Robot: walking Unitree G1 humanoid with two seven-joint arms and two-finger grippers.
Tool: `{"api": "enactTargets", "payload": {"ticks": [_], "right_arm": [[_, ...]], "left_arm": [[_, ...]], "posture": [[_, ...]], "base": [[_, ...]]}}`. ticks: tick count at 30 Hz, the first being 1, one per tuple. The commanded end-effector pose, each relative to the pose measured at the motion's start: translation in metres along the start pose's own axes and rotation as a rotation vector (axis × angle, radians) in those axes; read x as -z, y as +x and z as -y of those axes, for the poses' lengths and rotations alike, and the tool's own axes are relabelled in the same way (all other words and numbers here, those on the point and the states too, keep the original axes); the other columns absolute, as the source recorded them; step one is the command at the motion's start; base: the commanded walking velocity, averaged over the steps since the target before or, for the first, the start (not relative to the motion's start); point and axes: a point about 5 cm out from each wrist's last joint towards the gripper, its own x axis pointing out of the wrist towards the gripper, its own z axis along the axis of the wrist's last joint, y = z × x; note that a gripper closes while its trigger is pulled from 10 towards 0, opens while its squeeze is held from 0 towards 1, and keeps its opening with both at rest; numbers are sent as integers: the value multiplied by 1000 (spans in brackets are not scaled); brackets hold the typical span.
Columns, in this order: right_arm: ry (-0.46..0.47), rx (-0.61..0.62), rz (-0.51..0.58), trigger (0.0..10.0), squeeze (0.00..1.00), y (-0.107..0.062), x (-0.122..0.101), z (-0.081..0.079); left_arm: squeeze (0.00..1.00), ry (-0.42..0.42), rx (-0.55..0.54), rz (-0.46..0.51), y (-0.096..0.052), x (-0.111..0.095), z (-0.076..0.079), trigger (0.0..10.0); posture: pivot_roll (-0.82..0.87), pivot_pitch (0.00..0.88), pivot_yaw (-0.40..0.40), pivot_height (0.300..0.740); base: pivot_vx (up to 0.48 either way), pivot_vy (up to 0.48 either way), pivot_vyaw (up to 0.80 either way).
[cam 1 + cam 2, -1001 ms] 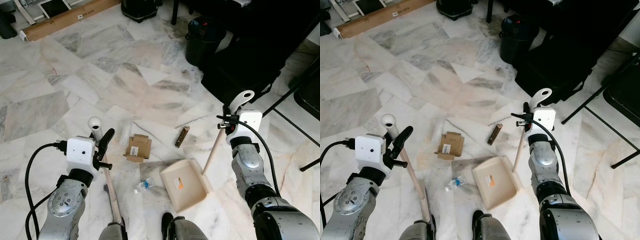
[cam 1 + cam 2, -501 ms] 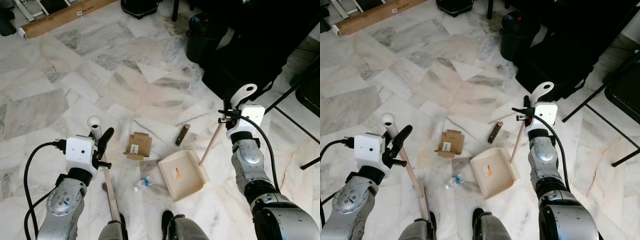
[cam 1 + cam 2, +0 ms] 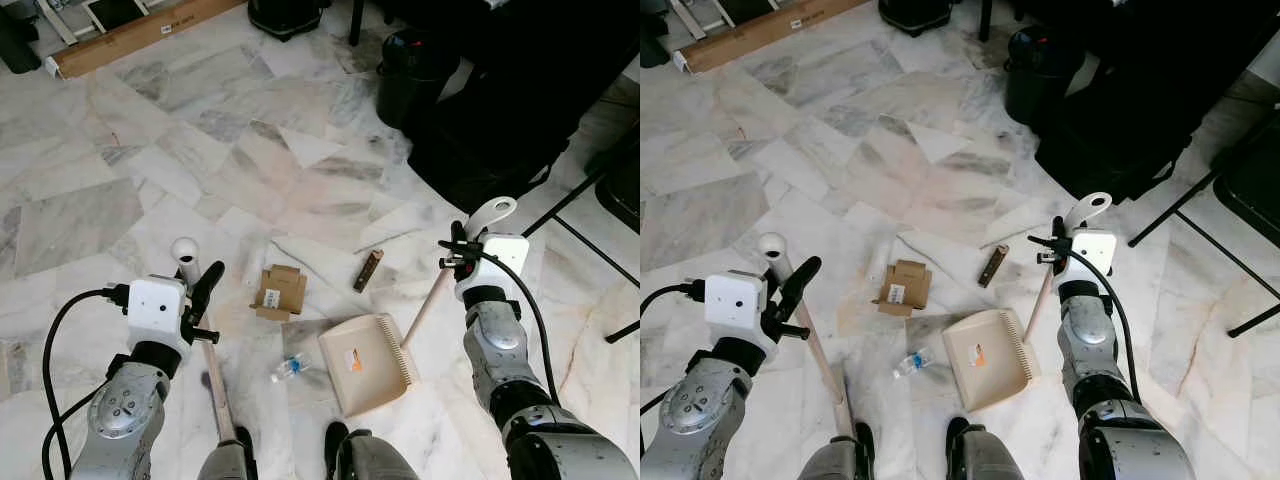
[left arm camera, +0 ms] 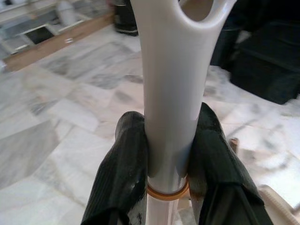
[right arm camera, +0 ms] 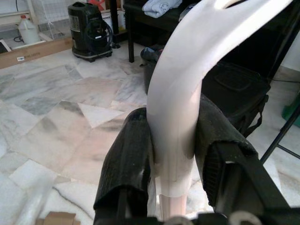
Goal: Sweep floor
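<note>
End effectors pinch smooth handles: left end effector [image 4: 168,159] broom [image 3: 207,360]; right end effector [image 5: 174,154] beige dustpan [image 3: 368,362].

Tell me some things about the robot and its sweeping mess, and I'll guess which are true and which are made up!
1. The left hand is shut on the broom handle. True.
2. The dustpan is hanging up in the air. False: it rests on the floor, while the right hand holds its long handle.
3. A small bottle lies between the broom and the dustpan. True.
4. The cardboard box is inside the dustpan. False: it lies on the floor beyond the dustpan, apart from it.
5. A brown stick-like piece lies on the floor near the box. True.
</note>
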Motion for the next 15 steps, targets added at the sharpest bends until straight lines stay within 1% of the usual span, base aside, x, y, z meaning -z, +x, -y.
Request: {"api": "enactTargets", "payload": {"ticks": [1,3,4,8,11,12,15], "right_arm": [[-12,-7,-141,10000,0,-18,29,0],[-4,5,-133,10000,0,-17,27,3],[-1,10,-132,10000,0,-17,27,4],[0,14,-112,10000,0,-16,24,4],[2,25,-109,10000,0,-16,23,5],[7,35,-105,10000,0,-15,22,7],[14,51,-86,10000,0,-10,16,8]], "left_arm": [[0,10,-70,-11,-3,7,-8,10000],[0,22,-118,18,1,5,-10,10000],[0,25,-124,26,2,5,-10,10000],[0,43,-122,33,5,4,-5,10000],[0,28,-115,34,7,3,-3,10000],[0,9,-99,32,8,4,0,10000],[0,-95,-25,0,10,8,12,10000]], "posture": [[67,327,-43,740],[52,321,-51,740],[48,319,-53,740],[32,314,-58,740],[24,311,-66,740],[11,314,-70,740],[5,319,-75,740]], "base": [[0,0,0],[0,0,0],[0,0,0],[0,0,0],[0,0,0],[0,0,0],[0,0,0]]}}
